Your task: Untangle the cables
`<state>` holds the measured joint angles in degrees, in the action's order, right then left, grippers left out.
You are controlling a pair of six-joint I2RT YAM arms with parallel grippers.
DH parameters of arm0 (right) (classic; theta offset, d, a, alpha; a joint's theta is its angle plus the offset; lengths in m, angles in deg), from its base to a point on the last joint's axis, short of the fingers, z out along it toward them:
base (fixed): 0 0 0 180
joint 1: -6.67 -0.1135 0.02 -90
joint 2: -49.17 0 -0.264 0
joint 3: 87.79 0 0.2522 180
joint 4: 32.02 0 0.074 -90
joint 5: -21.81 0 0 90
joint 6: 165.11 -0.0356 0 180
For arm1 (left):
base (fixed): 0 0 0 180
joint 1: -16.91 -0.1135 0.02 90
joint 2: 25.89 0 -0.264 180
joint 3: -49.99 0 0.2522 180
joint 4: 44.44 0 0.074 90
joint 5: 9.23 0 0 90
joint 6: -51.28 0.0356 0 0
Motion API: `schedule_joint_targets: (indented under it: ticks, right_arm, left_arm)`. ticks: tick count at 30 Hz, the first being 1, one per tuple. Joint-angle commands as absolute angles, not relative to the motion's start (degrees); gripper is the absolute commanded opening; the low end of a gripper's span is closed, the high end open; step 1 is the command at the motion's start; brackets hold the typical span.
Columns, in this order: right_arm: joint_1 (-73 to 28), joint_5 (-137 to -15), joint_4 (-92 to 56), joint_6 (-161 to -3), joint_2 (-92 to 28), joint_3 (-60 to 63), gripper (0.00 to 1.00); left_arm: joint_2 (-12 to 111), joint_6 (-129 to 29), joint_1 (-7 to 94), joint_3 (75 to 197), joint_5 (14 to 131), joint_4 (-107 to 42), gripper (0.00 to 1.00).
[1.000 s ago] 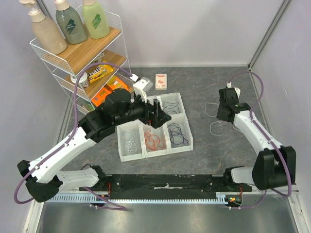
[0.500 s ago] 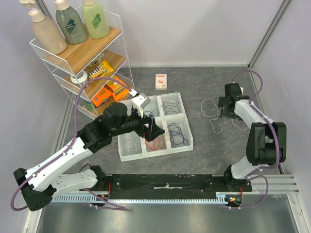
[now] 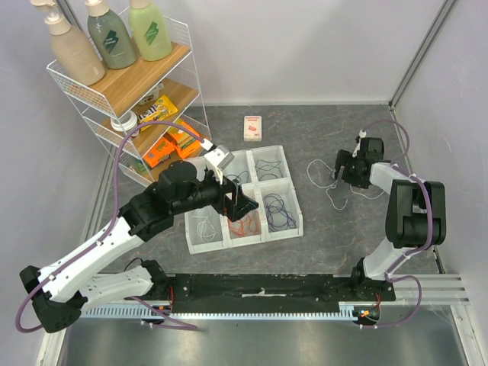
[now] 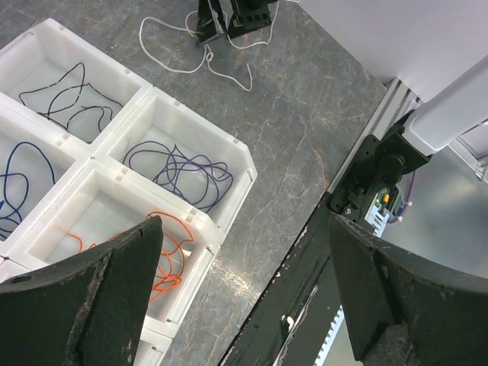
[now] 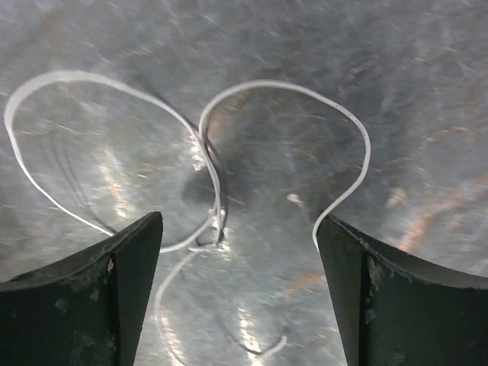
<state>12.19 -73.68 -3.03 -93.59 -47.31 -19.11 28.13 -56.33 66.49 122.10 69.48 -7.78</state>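
1. tray (image 3: 227, 245): white, six compartments in two rows of three, flat on the grey table (image 3: 343, 236); one far compartment is hidden under the left arm
2. near row, left to right in the top view: thin white cable (image 3: 203, 225), orange cable (image 3: 244, 223), purple cable (image 3: 278, 210), one per compartment
3. far row: blue cable (image 4: 23, 171) in the middle compartment, black cable (image 3: 268, 166) at the right end
4. cable form: each binned cable is a thin, limp strand lying in loose, overlapping loops on its compartment floor, within its own walls
5. loose white cable (image 3: 326, 181): on the table, well to the right of the tray; in the right wrist view it forms two rounded loops that meet at a tight crossing, with a tail curling toward the camera
6. left gripper (image 4: 244, 229): fingers spread wide, nothing between them, poised above the orange cable's compartment
7. right gripper (image 5: 238, 229): fingers spread wide, holding nothing, low over the loose white cable, whose crossing lies between the fingers
8. wire shelf (image 3: 191, 84): at the far left, with bottles (image 3: 110, 34) on its top board
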Motion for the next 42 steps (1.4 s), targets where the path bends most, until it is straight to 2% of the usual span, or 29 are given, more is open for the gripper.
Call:
schedule_joint_targets:
  ticks: [1,2,6,9,13,15,17,18,22,30,36,42]
  right_arm:
    - [11.69,-81.39,-12.28,-98.84,-48.91,-22.87,0.87]
    - [10.99,-78.5,-11.93,-99.27,-49.43,-22.96,0.84]
    - [3.72,-62.52,-1.77,-99.55,-53.91,-16.49,0.61]
    - [-2.89,-50.72,6.77,-99.8,-58.91,-10.5,0.55]
    - [-4.67,-52.09,6.71,-101.04,-60.25,-11.88,0.4]
    - [-4.84,-54.38,5.74,-100.95,-59.72,-13.2,0.27]
    - [-4.75,-55.44,4.69,-100.34,-58.67,-14.35,0.05]
    - [-4.67,-55.27,4.51,-99.99,-58.23,-14.53,0.0]
    - [-4.66,-56.93,4.07,-99.28,-52.54,-15.93,0.0]
    - [-4.66,-56.76,6.17,-98.14,-27.14,-20.15,0.0]
    - [-4.66,-62.91,11.0,-96.73,-14.65,-17.35,0.0]
    - [-4.75,-72.39,15.23,-99.18,-10.24,-8.57,0.0]
  left_arm:
    - [28.78,-53.92,66.3,121.93,68.29,-9.94,0.94]
    - [28.96,-53.84,66.3,121.85,68.29,-9.94,0.94]
    - [29.92,-53.49,66.13,121.85,69.52,-9.67,0.93]
    - [30.63,-53.31,65.6,121.85,70.31,-9.41,0.93]
    - [32.12,-52.78,64.99,122.11,71.8,-8.53,0.92]
    - [32.73,-52.43,64.81,122.2,72.94,-8.18,0.91]
    - [33.09,-52.17,64.55,122.2,74.18,-7.83,0.91]
    - [33.18,-52.08,64.37,122.29,74.53,-7.83,0.9]
    - [33.62,-51.82,63.49,122.11,76.37,-7.83,0.89]
    - [34.23,-51.11,61.65,122.02,83.4,-7.21,0.86]
    - [32.65,-51.55,59.01,121.23,86.92,-8.0,0.85]
    - [29.67,-50.85,58.13,120.09,91.67,-9.23,0.85]
